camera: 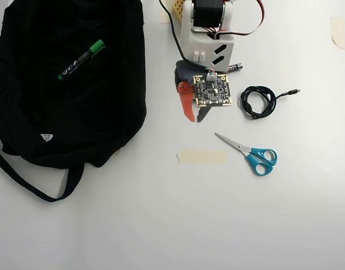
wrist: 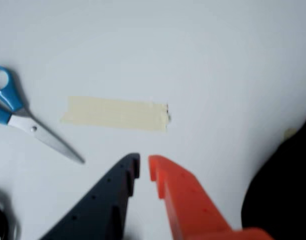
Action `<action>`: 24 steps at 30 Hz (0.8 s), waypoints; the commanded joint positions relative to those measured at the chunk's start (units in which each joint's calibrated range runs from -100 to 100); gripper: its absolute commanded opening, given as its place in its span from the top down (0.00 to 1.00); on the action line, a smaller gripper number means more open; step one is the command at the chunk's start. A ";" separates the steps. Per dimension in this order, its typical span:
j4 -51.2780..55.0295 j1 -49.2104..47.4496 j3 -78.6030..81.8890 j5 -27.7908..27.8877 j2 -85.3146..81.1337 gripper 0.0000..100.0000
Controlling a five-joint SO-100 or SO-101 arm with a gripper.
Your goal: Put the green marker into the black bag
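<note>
Nothing is held by the gripper [wrist: 144,167]. Its two fingers, one dark and one orange, are nearly closed, with only a thin gap seen between the tips in the wrist view. In the overhead view the gripper [camera: 193,119] is seen near the middle of the table's far edge, pointing down toward the table [camera: 161,225].

The green marker [camera: 81,60] is seen lying on top of the black bag [camera: 104,112], tilted, with its green cap toward the table's far edge. The bag is spread flat at the table's far left corner, and a strap is looped out toward the left edge. Whether the marker is inside the bag or only on it cannot be told.

A strip of pale tape [camera: 202,156] is stuck near the middle of the table. Blue scissors [camera: 251,154] are laid just right of the tape. A coiled black cable [camera: 259,101] is seen toward the right side.
</note>
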 commanded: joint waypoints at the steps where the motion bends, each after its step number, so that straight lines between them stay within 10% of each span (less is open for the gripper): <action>1: -1.13 -2.52 8.20 0.01 -8.75 0.98; 24: -1.99 -4.62 62.56 -0.57 -63.03 0.98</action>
